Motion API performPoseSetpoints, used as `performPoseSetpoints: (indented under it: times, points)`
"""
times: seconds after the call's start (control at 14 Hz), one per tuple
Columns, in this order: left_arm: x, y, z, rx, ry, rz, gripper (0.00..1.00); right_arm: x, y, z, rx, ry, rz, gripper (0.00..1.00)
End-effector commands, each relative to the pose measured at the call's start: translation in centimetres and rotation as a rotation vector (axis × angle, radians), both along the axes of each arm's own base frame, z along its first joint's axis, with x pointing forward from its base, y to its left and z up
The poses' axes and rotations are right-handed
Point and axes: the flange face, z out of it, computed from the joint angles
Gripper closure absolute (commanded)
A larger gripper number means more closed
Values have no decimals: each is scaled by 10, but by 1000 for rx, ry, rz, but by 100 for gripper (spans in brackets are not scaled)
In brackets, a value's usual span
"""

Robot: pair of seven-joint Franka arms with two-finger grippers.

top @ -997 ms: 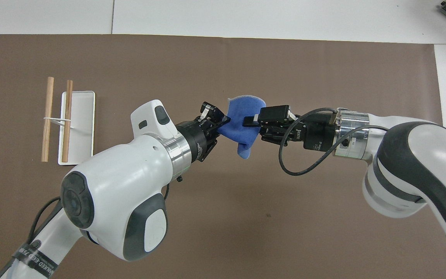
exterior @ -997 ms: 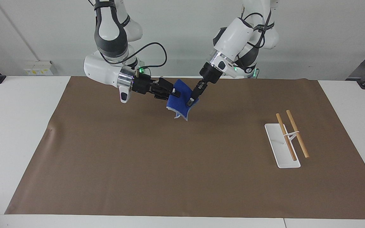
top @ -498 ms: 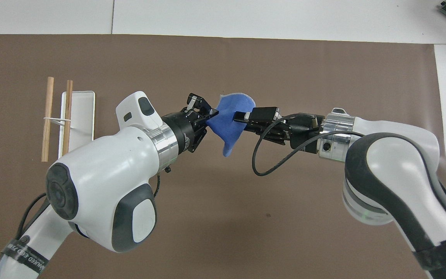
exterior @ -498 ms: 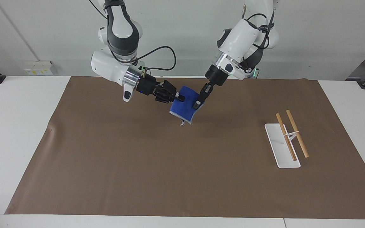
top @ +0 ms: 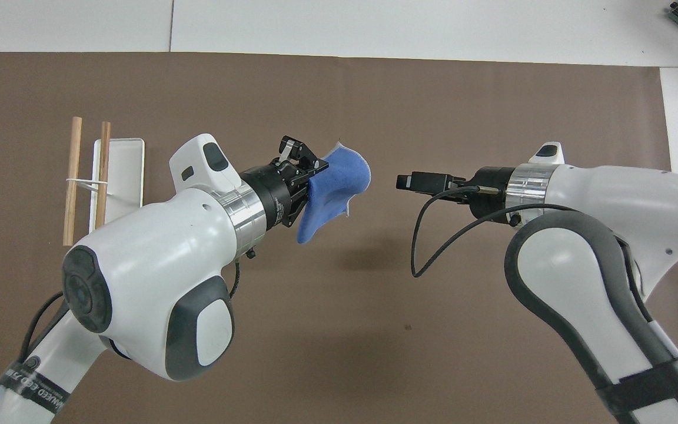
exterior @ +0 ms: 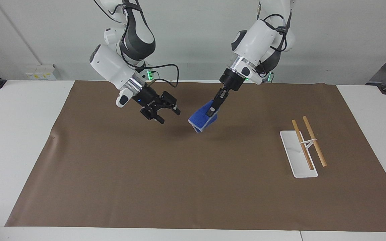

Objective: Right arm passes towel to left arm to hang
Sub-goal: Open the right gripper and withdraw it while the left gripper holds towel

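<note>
The blue towel [exterior: 200,121] hangs in the air from my left gripper [exterior: 210,111], which is shut on its upper edge over the brown mat, near the robots' side. In the overhead view the towel [top: 335,184] droops from the left gripper [top: 314,169]. My right gripper [exterior: 169,116] is open and empty, a short gap away from the towel, toward the right arm's end; it also shows in the overhead view [top: 404,181]. The hanging rack [exterior: 303,147], a white base with two wooden bars, stands toward the left arm's end and shows in the overhead view [top: 102,182].
A brown mat [exterior: 179,187] covers most of the white table [exterior: 18,134]. The rack is the only other thing on it.
My right gripper has opened, let go of the towel and drawn back toward its own end. The left gripper now holds the towel alone and has shifted slightly toward the rack.
</note>
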Motion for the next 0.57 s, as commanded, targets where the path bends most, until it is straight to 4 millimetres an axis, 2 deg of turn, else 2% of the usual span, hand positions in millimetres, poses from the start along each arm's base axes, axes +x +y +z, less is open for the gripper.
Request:
performPoseSetpoints:
  times: [0.0,0.28,0.36,0.5]
  points:
    - [12,16,1,20,-23,25,100,7,-26,-6,-203,-20,33,0]
    - [24,40,-4,58,-35,44,100,15,-43,1,-512,-30,37,0]
    - [28,47,-5,72,-43,53,100,16,-46,6,-552,-24,28,0]
    - [38,65,-5,97,-55,76,100,18,-56,30,-575,25,23,0]
